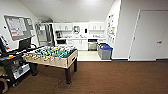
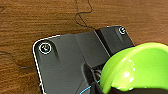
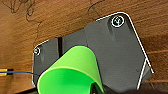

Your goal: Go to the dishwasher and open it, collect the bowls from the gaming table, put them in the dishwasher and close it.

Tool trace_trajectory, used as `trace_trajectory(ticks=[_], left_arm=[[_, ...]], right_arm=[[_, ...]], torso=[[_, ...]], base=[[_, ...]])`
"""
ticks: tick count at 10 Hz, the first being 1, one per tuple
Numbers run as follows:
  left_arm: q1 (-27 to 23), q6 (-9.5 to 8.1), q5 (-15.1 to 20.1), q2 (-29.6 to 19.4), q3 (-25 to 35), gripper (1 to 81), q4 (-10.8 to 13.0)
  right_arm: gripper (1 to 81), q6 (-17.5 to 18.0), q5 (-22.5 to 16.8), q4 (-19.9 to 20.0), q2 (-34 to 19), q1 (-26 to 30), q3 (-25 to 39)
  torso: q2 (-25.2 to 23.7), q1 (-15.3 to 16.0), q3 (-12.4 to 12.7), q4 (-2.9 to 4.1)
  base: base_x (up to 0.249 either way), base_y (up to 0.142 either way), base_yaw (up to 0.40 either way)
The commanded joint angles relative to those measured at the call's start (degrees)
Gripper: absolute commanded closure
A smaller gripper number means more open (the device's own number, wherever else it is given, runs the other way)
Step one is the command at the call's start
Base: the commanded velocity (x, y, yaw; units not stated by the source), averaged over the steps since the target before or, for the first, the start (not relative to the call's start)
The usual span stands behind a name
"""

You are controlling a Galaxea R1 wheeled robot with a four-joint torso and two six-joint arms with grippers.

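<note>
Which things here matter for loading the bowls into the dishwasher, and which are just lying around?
For the job: glossy lime-green bowl by the left wrist; second lime-green bowl by the right wrist; brushed stainless-steel dishwasher.
Just there: grey bins with blue lids; wall notice board; white door.

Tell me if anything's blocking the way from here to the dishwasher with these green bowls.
Nothing visible blocks it. The dishwasher sits at the far kitchen counter; the foosball table stands off to the left and the grey bins right of the opening, leaving carpet and tile between them open.
</note>
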Motion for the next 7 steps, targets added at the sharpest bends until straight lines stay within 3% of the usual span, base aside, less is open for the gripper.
trace_trajectory(ticks=[1,4,7], left_arm=[[-2.71,0.07,1.34,-0.95,0.15,81.1,0.57],[-2.71,0.07,1.34,-0.95,0.15,81.1,0.57],[-2.71,0.07,1.34,-1.04,0.15,81.1,0.57]], right_arm=[[81.1,-0.26,-2.04,-0.58,-0.30,2.85,0.31],[81.1,-0.17,-2.04,-0.58,-0.30,2.77,0.31],[81.1,-0.17,-2.04,-0.58,-0.30,2.77,0.31]], torso=[[0.00,0.00,0.00,0.00],[-0.02,-0.05,0.00,0.00],[-0.02,-0.05,0.00,0.00]], base=[[0.132,-0.083,0.000],[0.132,-0.071,0.000],[0.132,0.000,0.000]])
